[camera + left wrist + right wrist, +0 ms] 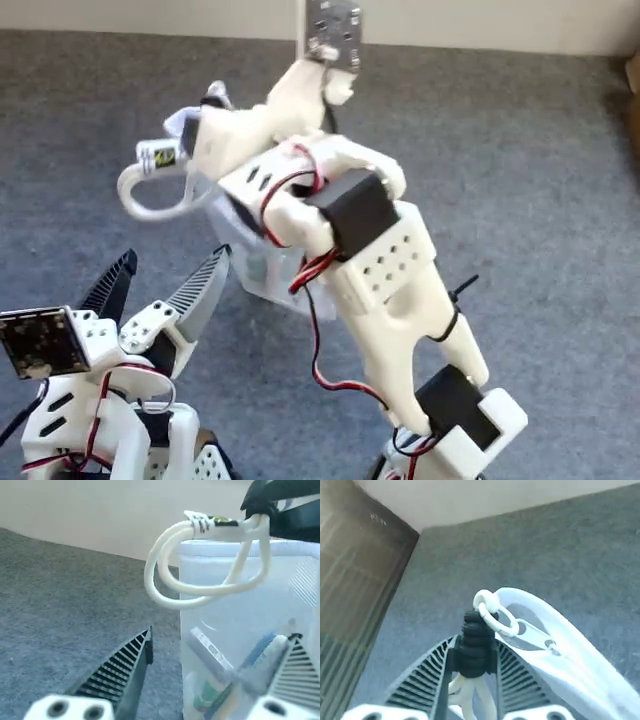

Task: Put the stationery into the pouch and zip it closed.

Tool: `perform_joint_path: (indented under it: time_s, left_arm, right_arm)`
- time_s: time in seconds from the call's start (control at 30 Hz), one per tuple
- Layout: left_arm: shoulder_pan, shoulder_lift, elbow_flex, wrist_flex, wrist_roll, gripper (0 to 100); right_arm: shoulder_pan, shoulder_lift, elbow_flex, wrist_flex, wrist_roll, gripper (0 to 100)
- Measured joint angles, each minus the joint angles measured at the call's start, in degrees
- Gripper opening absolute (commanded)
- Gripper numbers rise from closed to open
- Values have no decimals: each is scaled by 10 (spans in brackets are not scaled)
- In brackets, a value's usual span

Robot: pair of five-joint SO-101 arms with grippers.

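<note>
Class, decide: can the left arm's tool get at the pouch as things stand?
Probably yes. The left tool is open, with the edge of the pouch between its fingers and nothing in front. The right tool grips the cord up above, out of the way.

The pouch is smooth frosted plastic, its white cord glossy, the grey carpet rough and matt.
</note>
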Motion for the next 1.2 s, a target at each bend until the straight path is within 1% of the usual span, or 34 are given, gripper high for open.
perform_joint_path:
  time_s: [0.17, 0.27, 0.47, 0.67, 0.8, 0.9, 1.07, 1.2]
  left_arm:
    - [0, 0, 0, 0, 27, 377]
    - [0, 0, 0, 0, 47, 377]
    - [1, 0, 0, 0, 69, 377]
    - [5, 0, 0, 33, 69, 377]
    - [-29, 0, -2, 38, 69, 377]
    - [-36, 0, -13, 48, 69, 377]
    - [10, 0, -58, 88, 69, 377]
    - [19, 0, -65, 91, 69, 377]
  right_arm:
    - [-69, 0, 0, 43, 32, 5]
    - [-85, 0, 0, 51, 36, 5]
    - [-88, 0, 0, 51, 37, 5]
    - [-89, -1, -1, 100, 37, 5]
    - [-90, -1, -1, 110, 37, 5]
    - [-92, -2, -2, 119, 37, 5]
    - [-111, -2, -2, 124, 37, 5]
    - [-122, -8, -2, 125, 37, 5]
